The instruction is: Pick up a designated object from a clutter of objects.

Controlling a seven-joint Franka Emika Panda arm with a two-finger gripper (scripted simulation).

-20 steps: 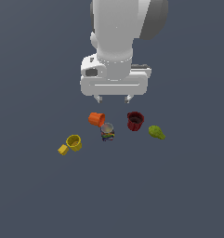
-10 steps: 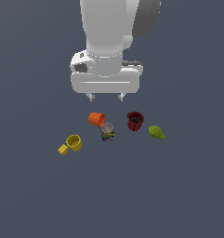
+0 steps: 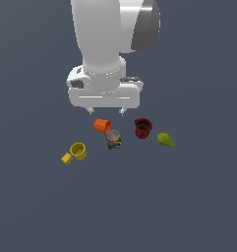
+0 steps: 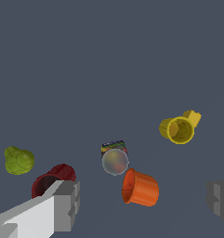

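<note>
Above the cluttered grey surface, white two-finger gripper [image 3: 106, 111] hangs with fingers spread wide, nothing between them. Tiny yellow cube-like block [image 3: 66, 158] sits at the exterior view's left end of the clutter, touching or just beside the round yellow cup [image 3: 78, 150], well apart from the gripper. Orange cup [image 3: 102, 126] lies tipped on its side near the multicoloured can [image 3: 113, 140]. Dark red cup [image 3: 142, 128] and green pear-shaped item [image 3: 165, 140] lie toward the exterior view's right.
</note>
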